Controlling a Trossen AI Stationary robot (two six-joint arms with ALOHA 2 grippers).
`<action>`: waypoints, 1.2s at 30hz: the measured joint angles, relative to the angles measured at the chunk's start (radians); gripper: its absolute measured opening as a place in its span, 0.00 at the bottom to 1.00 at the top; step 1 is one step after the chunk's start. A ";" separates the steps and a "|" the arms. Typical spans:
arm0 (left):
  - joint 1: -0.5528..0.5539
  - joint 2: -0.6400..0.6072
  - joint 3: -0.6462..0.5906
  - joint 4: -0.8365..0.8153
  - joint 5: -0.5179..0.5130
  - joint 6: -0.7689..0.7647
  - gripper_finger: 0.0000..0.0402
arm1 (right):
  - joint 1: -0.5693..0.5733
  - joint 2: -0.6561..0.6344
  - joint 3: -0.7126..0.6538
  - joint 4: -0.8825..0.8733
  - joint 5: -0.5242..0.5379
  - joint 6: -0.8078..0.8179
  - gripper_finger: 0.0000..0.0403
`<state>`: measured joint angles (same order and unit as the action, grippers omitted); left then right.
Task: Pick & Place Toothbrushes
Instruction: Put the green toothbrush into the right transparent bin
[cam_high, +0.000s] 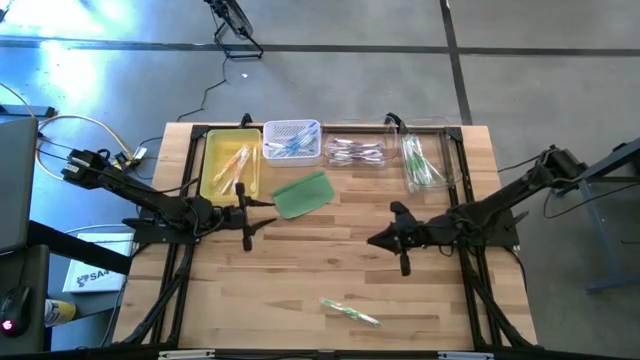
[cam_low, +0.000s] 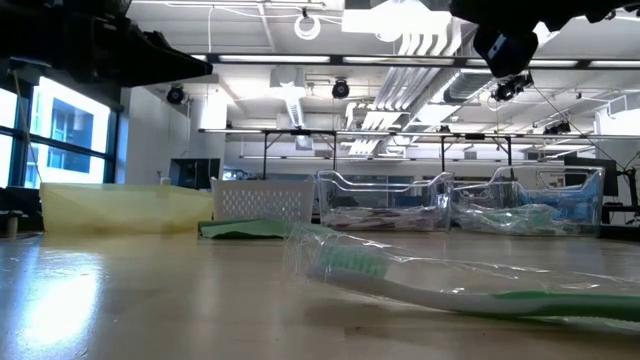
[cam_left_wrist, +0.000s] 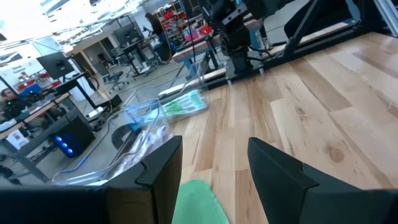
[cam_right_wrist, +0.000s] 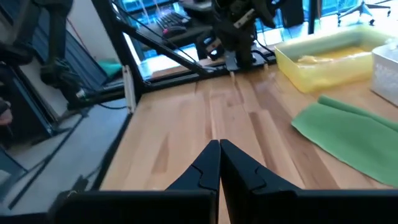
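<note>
One green-handled toothbrush (cam_high: 349, 310) in a clear wrapper lies flat on the wooden table near its near edge; the low view shows it (cam_low: 470, 290) close up. More toothbrushes lie in the bins along the far edge: a yellow bin (cam_high: 231, 166), a white basket (cam_high: 292, 141) and two clear bins (cam_high: 357, 151) (cam_high: 424, 160). My left gripper (cam_high: 247, 215) hovers open at the table's left, beside the green pad (cam_high: 302, 193). My right gripper (cam_high: 385, 241) hovers shut over the middle of the table, holding nothing, its fingers (cam_right_wrist: 219, 163) pressed together.
The flat green pad (cam_right_wrist: 354, 137) lies in front of the bins. Black frame rails (cam_high: 190, 170) run along both sides of the table. Bare wood lies between the two grippers and around the loose toothbrush.
</note>
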<state>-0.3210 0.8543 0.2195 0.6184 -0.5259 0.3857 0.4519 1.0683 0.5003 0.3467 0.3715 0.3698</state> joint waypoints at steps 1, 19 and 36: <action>0.000 0.000 0.000 0.004 0.000 -0.002 0.44 | 0.000 0.011 0.000 0.023 -0.006 0.000 0.01; 0.000 0.000 0.000 0.001 0.044 0.001 0.44 | -0.001 0.069 0.000 0.180 -0.059 0.002 0.01; 0.000 0.000 0.000 -0.002 0.044 0.001 0.44 | -0.001 0.069 0.000 0.183 -0.048 -0.005 0.01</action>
<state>-0.3210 0.8543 0.2195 0.6168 -0.4816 0.3871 0.4511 1.1370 0.5003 0.5300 0.3233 0.3649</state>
